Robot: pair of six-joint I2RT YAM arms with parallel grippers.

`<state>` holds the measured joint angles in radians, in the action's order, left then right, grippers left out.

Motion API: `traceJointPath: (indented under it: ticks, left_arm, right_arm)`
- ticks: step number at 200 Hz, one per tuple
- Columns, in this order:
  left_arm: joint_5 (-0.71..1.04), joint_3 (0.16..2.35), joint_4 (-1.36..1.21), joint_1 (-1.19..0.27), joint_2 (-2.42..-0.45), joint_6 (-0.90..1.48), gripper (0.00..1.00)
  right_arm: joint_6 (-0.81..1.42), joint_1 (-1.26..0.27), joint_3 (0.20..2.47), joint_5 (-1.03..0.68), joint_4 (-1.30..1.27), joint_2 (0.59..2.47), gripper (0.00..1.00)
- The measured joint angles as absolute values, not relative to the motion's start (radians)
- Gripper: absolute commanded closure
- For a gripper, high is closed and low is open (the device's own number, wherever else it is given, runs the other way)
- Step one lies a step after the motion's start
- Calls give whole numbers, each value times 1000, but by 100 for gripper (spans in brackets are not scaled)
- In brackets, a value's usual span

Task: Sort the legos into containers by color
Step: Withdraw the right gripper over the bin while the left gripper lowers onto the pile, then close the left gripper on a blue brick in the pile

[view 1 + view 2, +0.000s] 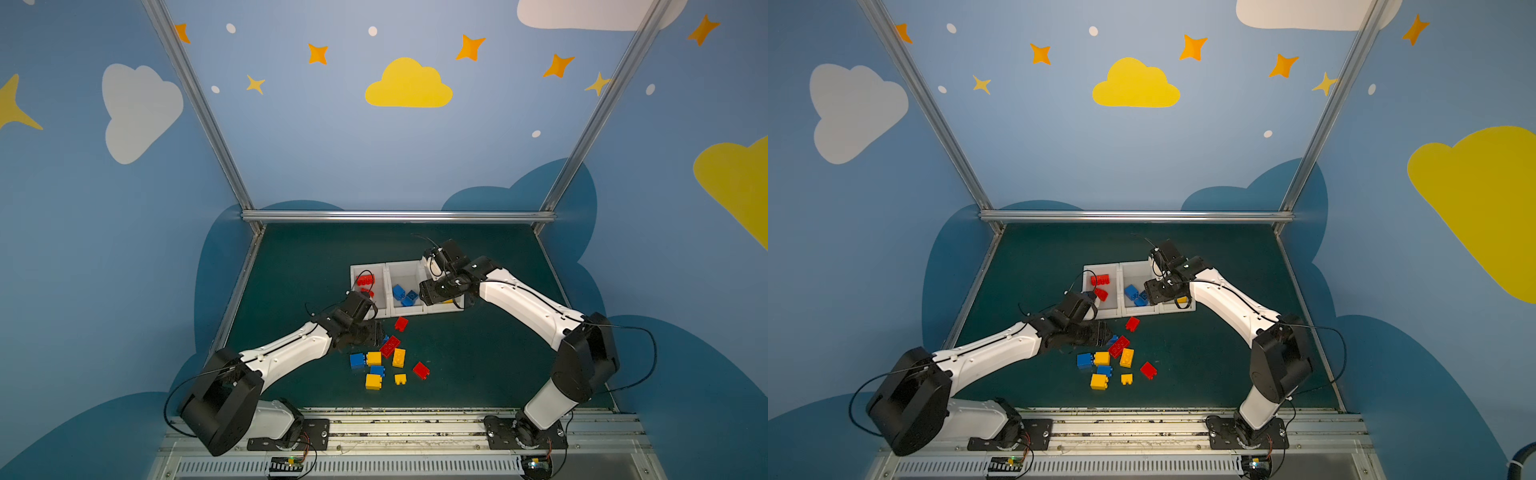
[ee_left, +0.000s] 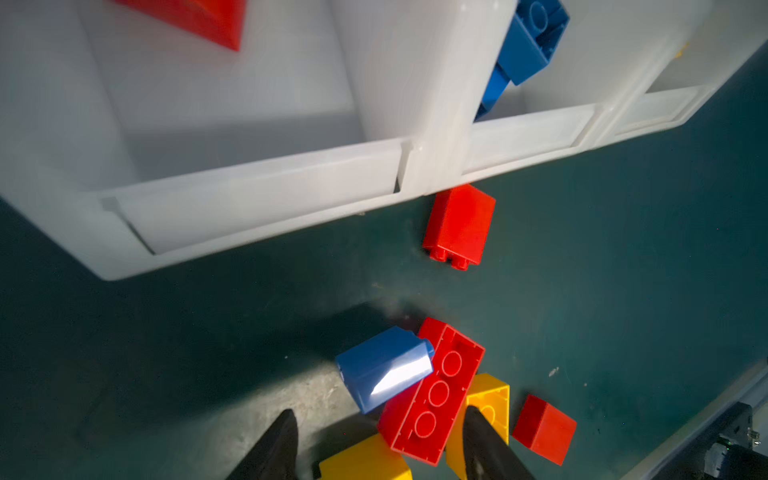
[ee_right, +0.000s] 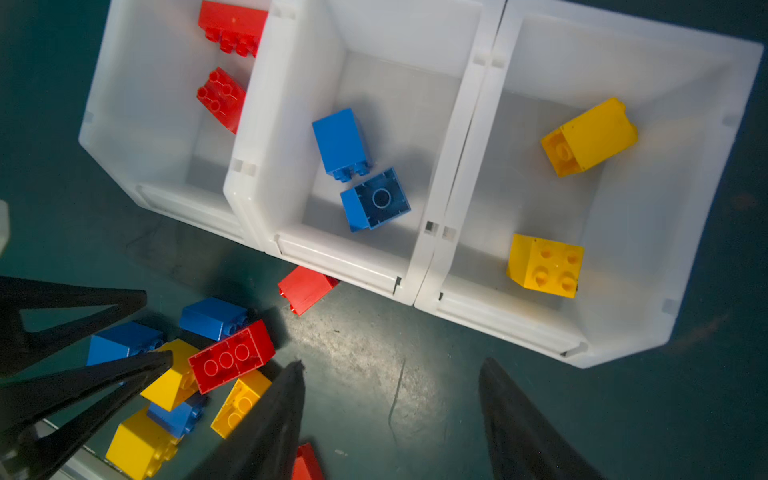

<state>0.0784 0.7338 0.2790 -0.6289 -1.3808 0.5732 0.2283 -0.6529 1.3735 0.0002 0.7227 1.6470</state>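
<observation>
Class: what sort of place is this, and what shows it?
Probably a robot training booth, not a real playroom: a left arm and right arm bolted to a metal rail, an aluminium frame holding cloud-painted walls, and white bins with toy bricks on a green table.

Three white plastic bins [image 1: 409, 311] block the middle of the dark green bench [image 1: 498, 361]; loose red, blue and yellow plastic bricks [image 1: 398, 357] crowd the front. Bare room runs along the back edge and right of the bricks.
</observation>
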Motion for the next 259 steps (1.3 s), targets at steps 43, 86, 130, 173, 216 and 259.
traceJointPath:
  ticks: [43, 86, 130, 173, 216, 259]
  left_arm:
    - [107, 769, 267, -637, -1454, 585, 36]
    - [116, 807, 272, -657, -1508, 589, 37]
    - [101, 836, 306, -664, -1530, 590, 38]
    - [85, 845, 325, -670, -1574, 590, 39]
    - [73, 862, 336, -674, -1588, 588, 42]
    - [59, 879, 338, -675, -1613, 583, 46]
  right_arm:
    - [242, -644, 1352, -1, 704, 1628, 33]
    - [247, -639, 1340, -2, 692, 1624, 33]
    - [250, -635, 1329, -9, 686, 1624, 33]
    - [251, -631, 1329, -14, 682, 1624, 33]
    - [250, -630, 1329, -20, 680, 1624, 34]
    - [250, -630, 1329, -24, 680, 1625, 34]
